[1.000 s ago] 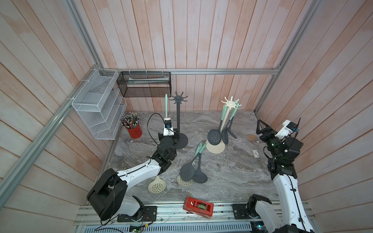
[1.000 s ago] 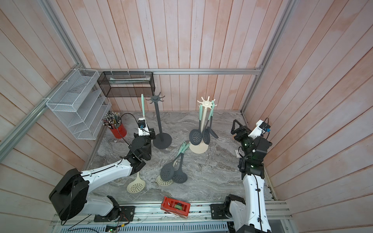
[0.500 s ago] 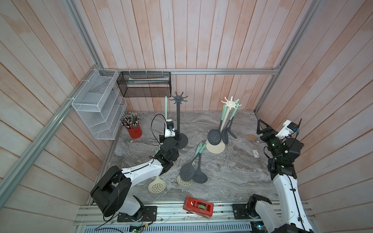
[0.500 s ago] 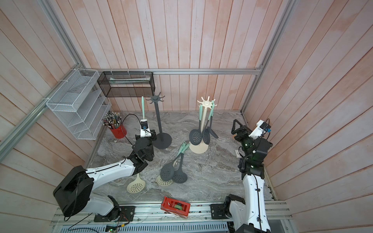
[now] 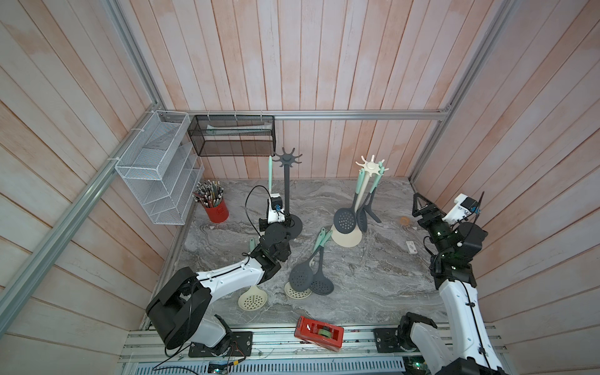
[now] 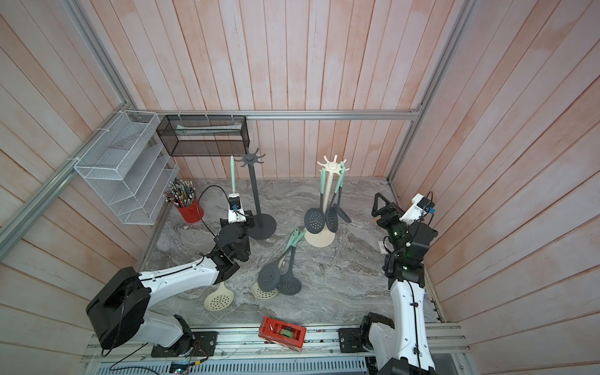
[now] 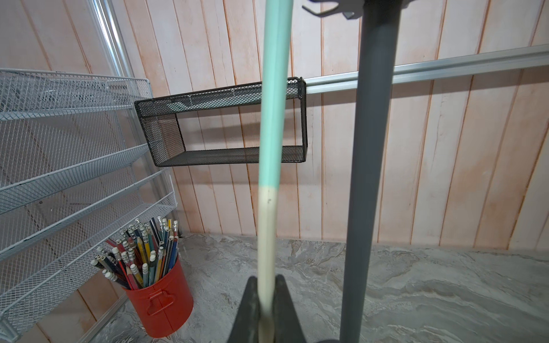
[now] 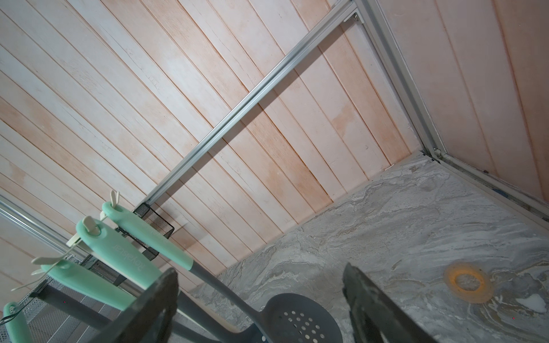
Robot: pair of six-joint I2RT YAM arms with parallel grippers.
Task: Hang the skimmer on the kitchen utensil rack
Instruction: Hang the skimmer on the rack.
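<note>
Left arm edges nearer the dark rack [image 5: 287, 194]. The left gripper [image 7: 265, 280] clamps one skimmer [image 5: 269, 175] upright beside the rack's pole, tip below the hooks. Four loose skimmers [image 5: 302, 276] lie flat and three utensils [image 5: 344, 222] hang on the cream rack [image 5: 346, 238]. Right gripper [image 5: 418, 205] jaws are apart and empty, with bare table [image 5: 373, 276] beside it.

Only one piece of lettering shows with any clarity. In the right wrist view, a mint handle [image 8: 118, 252] hangs from a peg of the cream utensil rack [image 8: 89, 223]. It carries a single raised word along its length, moulded in the same mint colour and seen upside down. The word looks as if it starts with "Roy"; the remaining letters are too soft to make out with certainty. In a top view, a small white tag [image 5: 411, 247] lies flat on the bench [image 5: 373, 276] near the right arm. It bears dark marks that are too small to read.
</note>
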